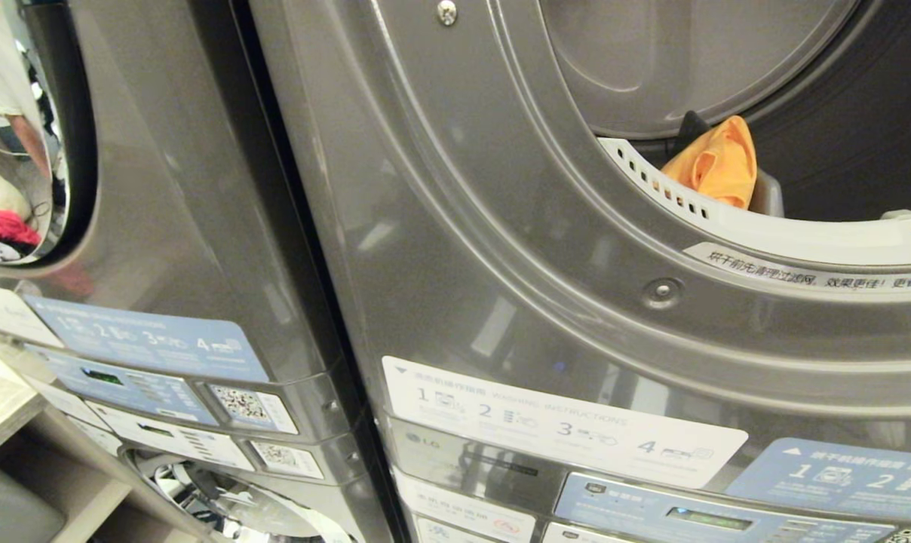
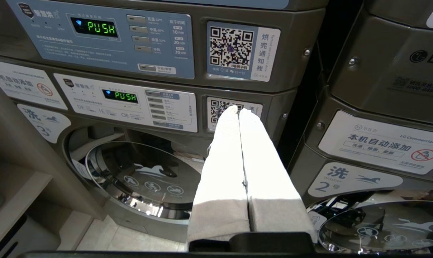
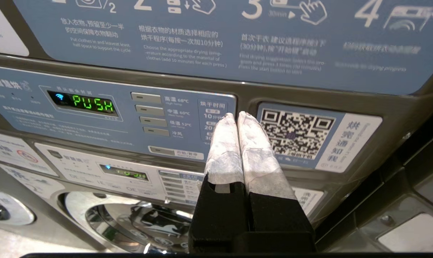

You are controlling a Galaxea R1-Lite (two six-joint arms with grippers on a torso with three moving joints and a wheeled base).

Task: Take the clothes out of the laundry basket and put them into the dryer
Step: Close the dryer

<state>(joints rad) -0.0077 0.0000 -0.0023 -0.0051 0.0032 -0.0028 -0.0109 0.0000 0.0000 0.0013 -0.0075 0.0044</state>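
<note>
The grey dryer (image 1: 501, 249) fills the head view, its round opening at the upper right. An orange piece of clothing (image 1: 716, 162) with a bit of dark cloth behind it lies just inside the drum, against the white lint-filter rim (image 1: 765, 226). The laundry basket is out of view. Neither arm shows in the head view. My left gripper (image 2: 238, 109) is shut and empty, its white-wrapped fingers pointing at the lower machine's QR sticker (image 2: 216, 107). My right gripper (image 3: 237, 115) is shut and empty in front of the dryer's blue control panel (image 3: 105, 111).
A second grey machine (image 1: 161, 226) stands to the left, its round door reflecting a person and clothes. Washer doors (image 2: 141, 175) sit below the panels. A wooden shelf (image 1: 3, 422) is at the lower left. Both displays (image 2: 96, 27) read PUSH.
</note>
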